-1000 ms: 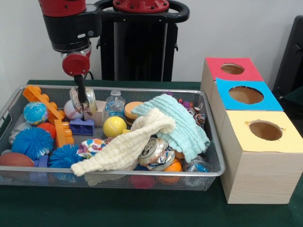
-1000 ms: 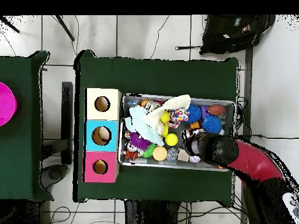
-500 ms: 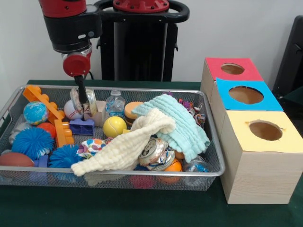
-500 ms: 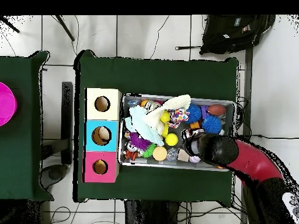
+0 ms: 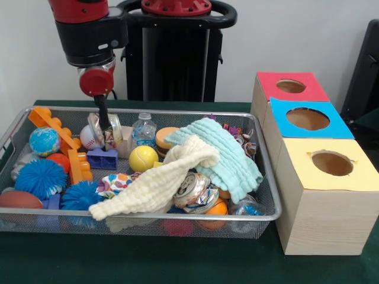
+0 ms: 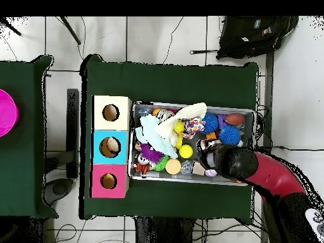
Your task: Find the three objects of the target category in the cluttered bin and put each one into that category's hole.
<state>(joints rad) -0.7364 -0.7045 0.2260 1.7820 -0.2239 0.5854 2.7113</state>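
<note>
Bin [image 5: 267, 177] is holding balls, blocks, two cloths [image 5: 195, 160], a crushed can [image 5: 192, 190]; plush not showing. Gripper [image 5: 102, 116] is dipping into it; grip state indeterminable. Red hole [image 5: 291, 86] is sitting beside it. No legible labels.

Silver bin [image 5: 267, 217], red-topped hole [image 5: 291, 86]

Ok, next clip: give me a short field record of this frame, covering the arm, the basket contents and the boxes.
arm: gripper down in the wire basket at its far side, beside a baseball
jaws: state not readable
on top of pile: cream cloth, pale blue cloth
other items: yellow ball, crushed can, water bottle
plush animals: none clearly identifiable
boxes: red hole, blue hole, yellow hole, beside the basket
</note>
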